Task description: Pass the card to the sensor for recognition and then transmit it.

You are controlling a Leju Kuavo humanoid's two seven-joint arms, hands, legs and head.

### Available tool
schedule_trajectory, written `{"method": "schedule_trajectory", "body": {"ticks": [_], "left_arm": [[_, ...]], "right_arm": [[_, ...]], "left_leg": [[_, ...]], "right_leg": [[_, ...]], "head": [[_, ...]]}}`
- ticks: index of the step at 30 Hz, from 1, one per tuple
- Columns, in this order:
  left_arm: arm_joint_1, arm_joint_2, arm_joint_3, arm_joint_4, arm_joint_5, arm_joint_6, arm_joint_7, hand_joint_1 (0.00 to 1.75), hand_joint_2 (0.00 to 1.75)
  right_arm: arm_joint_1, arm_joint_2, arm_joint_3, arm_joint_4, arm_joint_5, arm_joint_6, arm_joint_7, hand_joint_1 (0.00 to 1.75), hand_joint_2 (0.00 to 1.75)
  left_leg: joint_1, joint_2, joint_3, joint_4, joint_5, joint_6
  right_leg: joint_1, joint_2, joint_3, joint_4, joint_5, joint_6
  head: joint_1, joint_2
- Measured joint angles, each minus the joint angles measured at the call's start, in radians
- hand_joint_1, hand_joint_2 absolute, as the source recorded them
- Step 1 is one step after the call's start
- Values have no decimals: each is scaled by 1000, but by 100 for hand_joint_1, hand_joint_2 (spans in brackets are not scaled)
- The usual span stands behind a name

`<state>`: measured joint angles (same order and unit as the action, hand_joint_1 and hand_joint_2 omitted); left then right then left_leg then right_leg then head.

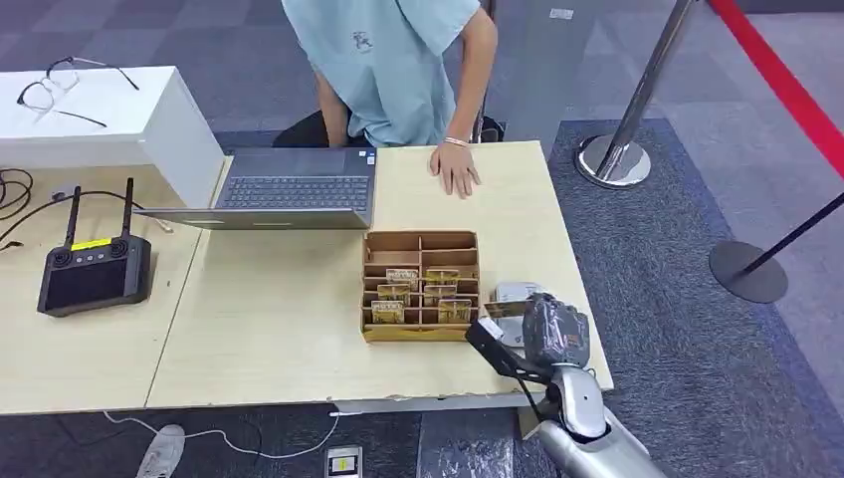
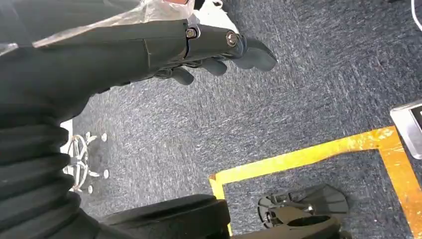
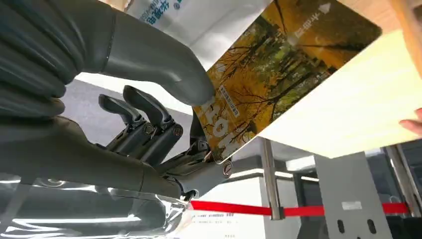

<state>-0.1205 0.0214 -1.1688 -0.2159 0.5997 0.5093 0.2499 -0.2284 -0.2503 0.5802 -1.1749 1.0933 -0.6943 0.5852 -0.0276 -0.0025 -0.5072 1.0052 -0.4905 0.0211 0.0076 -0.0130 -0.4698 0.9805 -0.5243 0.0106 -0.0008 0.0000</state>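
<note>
While the card was over the sensor, notes as follows.
Card: card (image 3: 278,74), autumn-tree print, was pinched at one end between the thumb and fingers (image 3: 149,107) of the right hand (image 1: 553,331); its free end reached out over the surface (image 1: 289,329).
Why so held: an end pinch left most of the face bare, presumably for reading.
Sensor: white sensor (image 1: 516,294) lay just beside the card box (image 1: 419,286), under the right hand; contact could not be told.
Left hand: left hand (image 2: 209,50) hung over carpet, fingers open, holding nothing.
Person: a person's hand (image 1: 455,167) rested on the far edge, probably the receiver.
</note>
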Motion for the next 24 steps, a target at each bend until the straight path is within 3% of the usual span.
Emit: {"method": "schedule_trajectory", "body": {"ticks": [24], "left_arm": [[0,1,-15,0,-14,2,-15,0,175]], "right_arm": [[-10,0,-53,35,-21,-6,-29,175,175]], "left_leg": [[0,0,1,0,0,0]], "right_leg": [[0,0,1,0,0,0]], "head": [[0,0]]}}
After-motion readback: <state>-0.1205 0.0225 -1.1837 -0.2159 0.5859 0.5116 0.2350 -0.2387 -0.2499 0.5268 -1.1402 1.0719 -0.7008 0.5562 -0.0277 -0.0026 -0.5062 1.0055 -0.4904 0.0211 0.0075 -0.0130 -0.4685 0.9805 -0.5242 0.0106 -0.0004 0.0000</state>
